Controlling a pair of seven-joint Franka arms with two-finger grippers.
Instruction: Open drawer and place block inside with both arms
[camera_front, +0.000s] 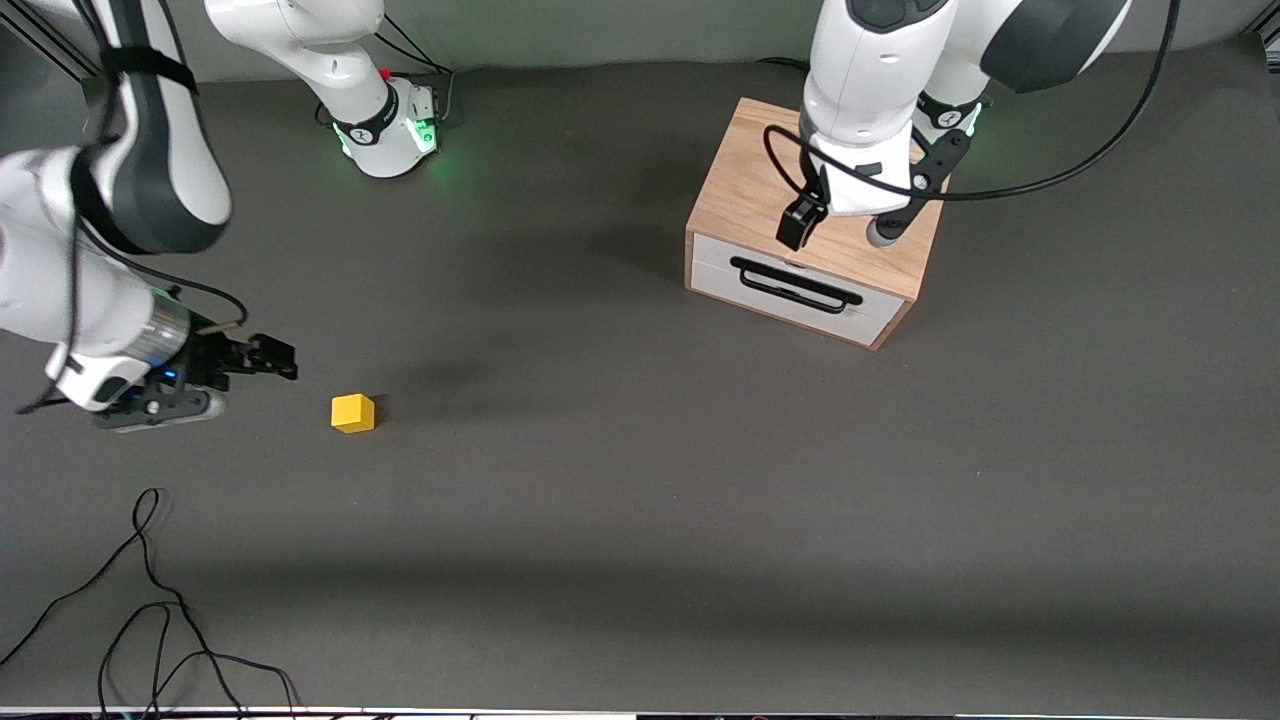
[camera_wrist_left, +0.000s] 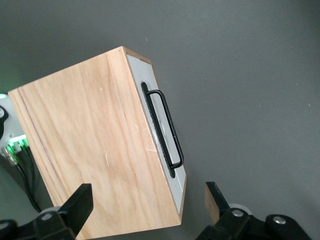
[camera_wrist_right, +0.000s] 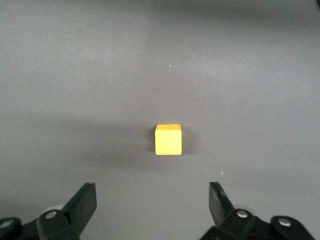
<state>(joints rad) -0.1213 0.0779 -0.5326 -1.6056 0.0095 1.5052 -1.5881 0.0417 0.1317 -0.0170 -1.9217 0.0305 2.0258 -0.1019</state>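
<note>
We find the drawer (camera_front: 795, 290) closed in its wooden box (camera_front: 760, 190), the left gripper (camera_front: 840, 225) released above it, and the right gripper (camera_front: 270, 358) released near the yellow block (camera_front: 353, 412).

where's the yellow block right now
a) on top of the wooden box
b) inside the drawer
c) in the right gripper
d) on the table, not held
d: the block sits alone on the table, ahead of the open right gripper, whose fingers don't touch it.
</note>
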